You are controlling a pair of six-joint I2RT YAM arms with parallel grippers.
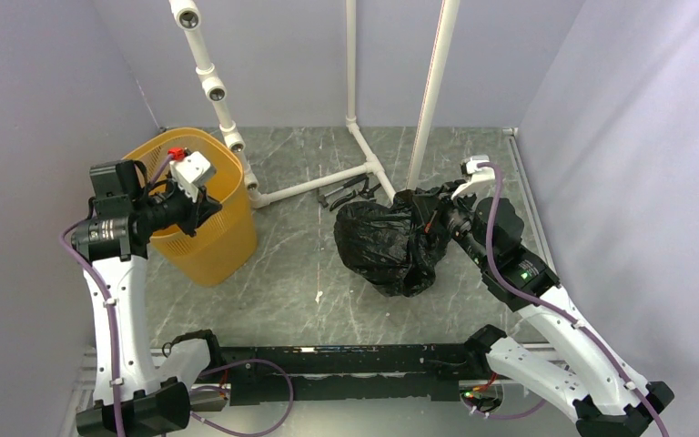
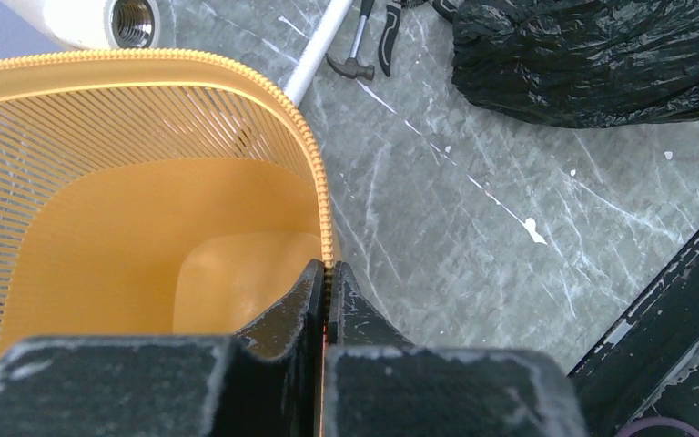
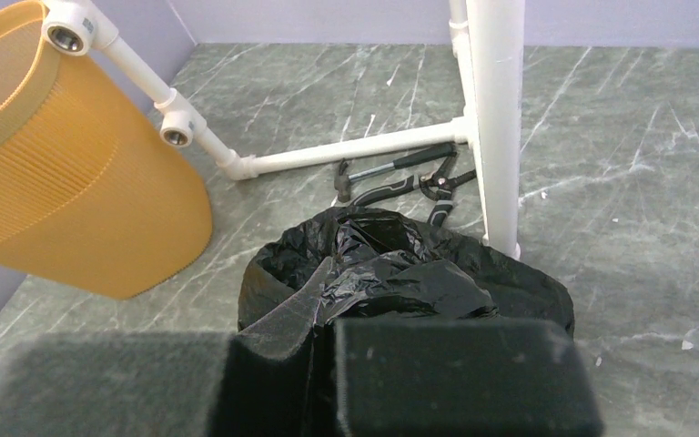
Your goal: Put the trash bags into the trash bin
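Grey-green marbled tabletop [image 1: 300, 264], lilac walls on three sides, white pipe frame [image 1: 432, 91] standing at the back. Trash bin [image 1: 205, 246] sits left of centre, upright, its mouth facing up. Left gripper [image 2: 328, 273] is at the bin's near rim: fingers together, with the toothed yellow edge pinched between them, one finger inside the bin and one outside. Bin interior looks bare in the left wrist view. Trash bag [image 1: 378, 246] is a crumpled, glossy black bundle held up over the table right of centre, well apart from the bin and in front of the upright pipe. Right gripper [image 3: 323, 314] is at the bag's right side, holding it up: fingers closed on a fold of black film, which bunches up just ahead of the tips. A hammer [image 3: 378, 173] and pliers [image 3: 419, 187] lie beside the frame's floor pipe, just behind the bag.
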